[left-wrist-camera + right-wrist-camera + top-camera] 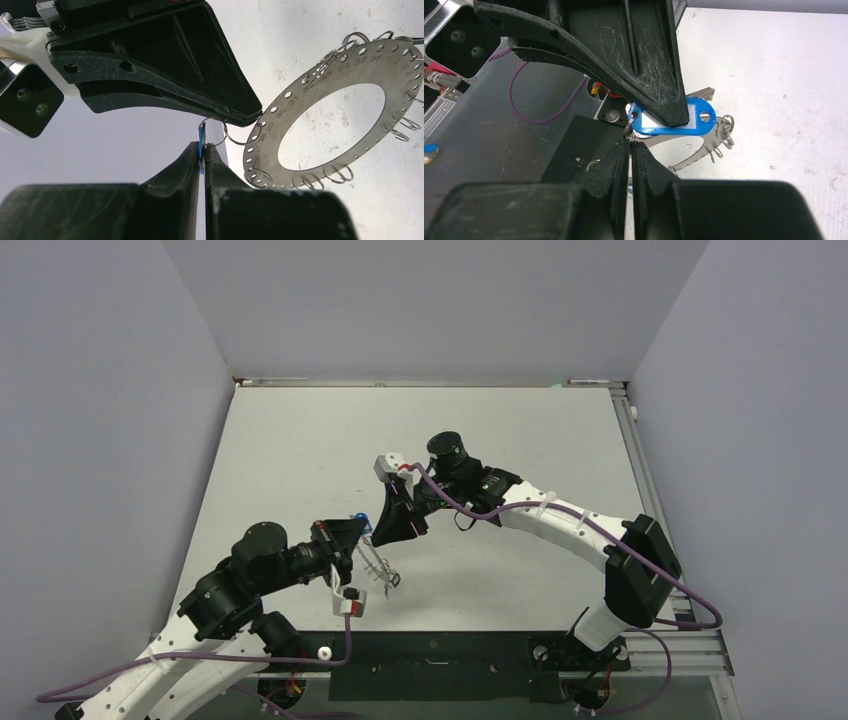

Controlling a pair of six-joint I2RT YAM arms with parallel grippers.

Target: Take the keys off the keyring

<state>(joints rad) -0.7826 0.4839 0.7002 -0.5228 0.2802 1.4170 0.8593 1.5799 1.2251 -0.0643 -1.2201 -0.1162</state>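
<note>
My left gripper [202, 146] is shut on the edge of a blue plastic key tag, held above the table. In the right wrist view the blue tag [694, 121] shows flat, with a silvery key [702, 92] behind it. My right gripper [630, 143] is shut on a small wire loop [627, 131] next to the blue tag; the loop also shows in the left wrist view [235, 137]. The keyring [320, 65], a flat grey disc with small loops round its rim, hangs from this loop. In the top view both grippers, left [362, 532] and right [380, 536], meet tip to tip over the keyring [380, 570].
The white table [300, 440] is walled at the back and on both sides. A black base plate [440, 665] runs along the near edge between the arm bases. A purple cable [470, 508] trails along the right arm. A small blue thing [428, 150] lies at the left edge of the right wrist view.
</note>
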